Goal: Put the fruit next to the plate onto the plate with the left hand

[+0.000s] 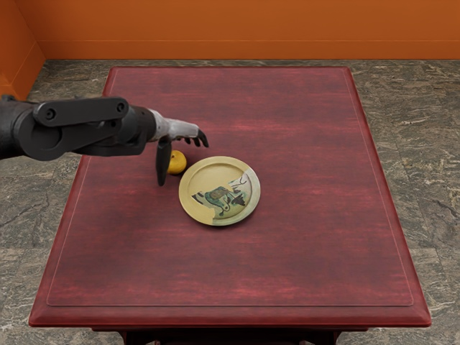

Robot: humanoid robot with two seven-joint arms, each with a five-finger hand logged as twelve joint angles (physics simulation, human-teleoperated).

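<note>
Just left of plate (pixel 210 172) rim: fruit (pixel 177 162) on table (pixel 302 122), close to rim, contact unclear. Left hand (pixel 176 135) over it, fingers spread, holding nothing, thumb down on fruit's left side. Risks: thumb nudge rolls round fruit away; weak pinch drops it; fingers clip rim, shift plate.

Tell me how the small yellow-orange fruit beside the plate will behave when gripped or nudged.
The fruit looks round, so it will probably roll across the smooth table if nudged, possibly against the nearby plate. It is small beside the left hand, so it is likely light. Its smooth, curved skin may slip in a loose grasp.
</note>
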